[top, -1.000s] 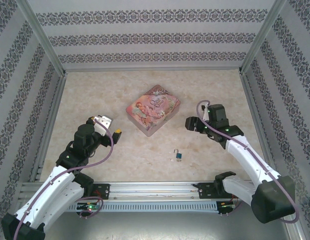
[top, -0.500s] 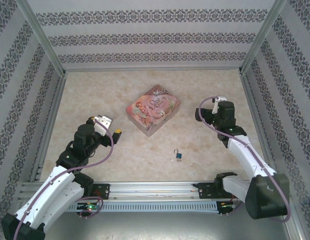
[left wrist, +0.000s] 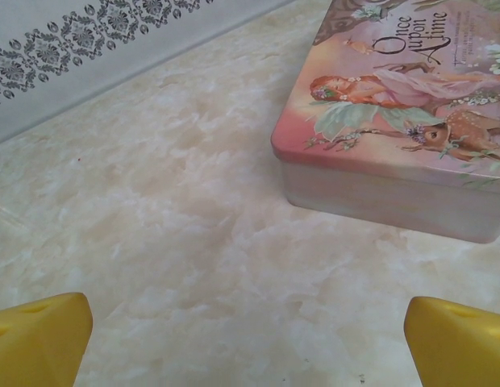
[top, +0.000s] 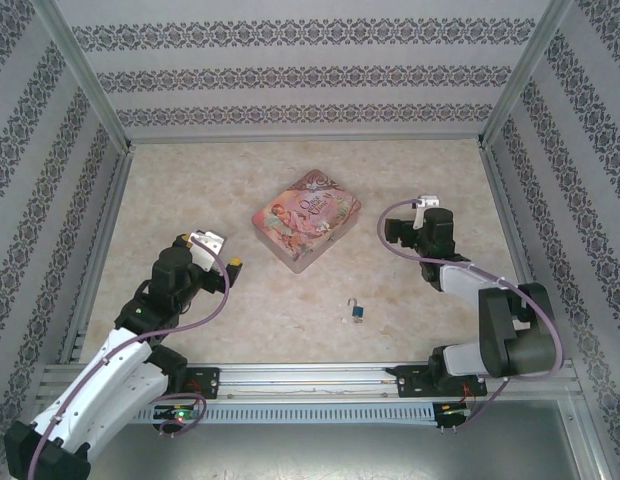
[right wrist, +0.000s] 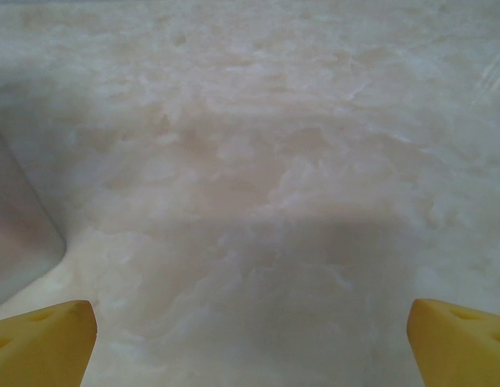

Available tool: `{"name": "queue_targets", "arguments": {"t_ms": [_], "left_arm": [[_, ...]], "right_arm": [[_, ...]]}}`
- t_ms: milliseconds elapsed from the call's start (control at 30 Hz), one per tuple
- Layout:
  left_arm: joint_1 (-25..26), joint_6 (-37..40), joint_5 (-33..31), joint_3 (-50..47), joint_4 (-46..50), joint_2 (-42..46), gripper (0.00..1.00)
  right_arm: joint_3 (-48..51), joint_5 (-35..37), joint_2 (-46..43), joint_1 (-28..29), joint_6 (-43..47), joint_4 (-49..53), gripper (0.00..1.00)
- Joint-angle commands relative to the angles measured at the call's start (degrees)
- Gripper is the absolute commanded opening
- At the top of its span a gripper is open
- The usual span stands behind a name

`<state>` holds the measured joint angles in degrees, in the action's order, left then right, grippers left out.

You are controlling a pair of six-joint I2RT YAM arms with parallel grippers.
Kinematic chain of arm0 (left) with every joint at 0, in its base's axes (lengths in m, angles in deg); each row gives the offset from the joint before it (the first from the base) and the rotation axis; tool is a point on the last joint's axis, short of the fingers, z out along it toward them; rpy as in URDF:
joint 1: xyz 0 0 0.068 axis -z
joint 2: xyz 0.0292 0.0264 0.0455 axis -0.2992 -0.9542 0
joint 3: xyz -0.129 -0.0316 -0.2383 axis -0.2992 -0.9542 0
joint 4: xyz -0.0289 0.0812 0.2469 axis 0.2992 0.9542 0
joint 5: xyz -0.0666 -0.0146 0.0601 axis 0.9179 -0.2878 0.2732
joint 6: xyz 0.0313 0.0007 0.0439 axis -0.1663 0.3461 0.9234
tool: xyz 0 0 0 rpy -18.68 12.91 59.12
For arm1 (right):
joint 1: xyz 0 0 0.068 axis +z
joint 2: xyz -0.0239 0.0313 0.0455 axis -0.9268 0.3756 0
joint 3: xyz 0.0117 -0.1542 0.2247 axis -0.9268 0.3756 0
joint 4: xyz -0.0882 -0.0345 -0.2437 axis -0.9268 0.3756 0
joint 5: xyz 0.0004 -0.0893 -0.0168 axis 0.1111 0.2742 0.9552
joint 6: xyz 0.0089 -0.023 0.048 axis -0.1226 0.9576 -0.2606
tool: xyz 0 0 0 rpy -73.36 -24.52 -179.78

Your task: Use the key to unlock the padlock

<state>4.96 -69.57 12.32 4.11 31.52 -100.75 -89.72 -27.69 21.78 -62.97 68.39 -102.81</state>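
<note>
The padlock (top: 356, 313) lies toward the near edge of the table (top: 190, 190), apart from the central pink tin (top: 306, 219). The left gripper (left wrist: 250, 339) and right gripper (right wrist: 250, 343) are wide open, empty.

Smooth marbled tabletop (top: 190, 180) — glossy printed metal tin (top: 306, 220)

The only legible writing stood on the lid of the pink tin (left wrist: 395, 121): "Once Upon A Time", in dark curling letters, seen from the left wrist. A finer line beneath it was too small to read. Any marking on the padlock (top: 357, 312) was too small to tell.
</note>
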Motion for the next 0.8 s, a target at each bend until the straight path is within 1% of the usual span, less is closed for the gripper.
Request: {"name": "queue_targets", "arguments": {"t_ms": [0,67,133,233,367,433,467,533,567,633,700,767], "left_arm": [[-0.4,-0.2,-1.1,-0.9,0.0,0.1,0.99],[-0.4,-0.4,-1.3,-0.9,-0.2,0.0,0.99],[-0.5,-0.8,-1.7,-0.9,-0.7,-0.1,0.99],[-0.4,-2.3,-3.2,-0.8,-1.9,-0.5,0.99],[-0.6,-4.5,-7.9,-1.1,-3.9,-1.6,0.99],[-0.5,-5.1,-11.1,-2.1,-6.5,-2.6,0.99],[-0.6,-5.1,-12.4,-2.8,-7.8,-3.1,0.99],[-0.5,-5.5,-15.6,-4.5,-11.5,-4.7,0.99],[-0.6,-5.5,-17.0,-5.2,-13.1,-5.6,0.99],[-0.7,-5.5,-20.1,-6.9,-17.5,-8.1,0.99],[-1.1,-5.6,-22.5,-8.6,-22.4,-10.5,0.99],[-1.8,-3.8,-22.9,-10.4,-28.2,-12.9,0.99]], "right_arm": [[0.3,-1.6,0.5,-0.4,3.9,-6.6,0.99],[1.7,-1.2,-0.4,-0.5,6.3,-9.0,0.98],[4.4,-1.2,-0.6,-0.6,7.7,-15.6,0.99],[5.6,-2.0,0.6,-1.9,6.7,-18.7,0.98],[9.3,-3.9,5.0,-3.7,5.2,-31.2,0.99],[10.8,-4.2,8.0,-3.8,4.8,-35.4,0.98],[10.6,-4.4,8.2,-3.9,4.8,-35.2,0.98],[10.0,-3.7,6.9,-4.1,4.6,-30.2,0.98],[8.1,-3.5,7.3,-4.3,4.1,-29.9,0.98],[7.7,-2.4,7.8,-5.3,2.0,-30.0,0.98],[7.6,-2.5,7.6,-5.5,1.9,-29.6,0.98],[7.6,-2.5,7.7,-5.5,1.9,-29.7,0.98]]}}
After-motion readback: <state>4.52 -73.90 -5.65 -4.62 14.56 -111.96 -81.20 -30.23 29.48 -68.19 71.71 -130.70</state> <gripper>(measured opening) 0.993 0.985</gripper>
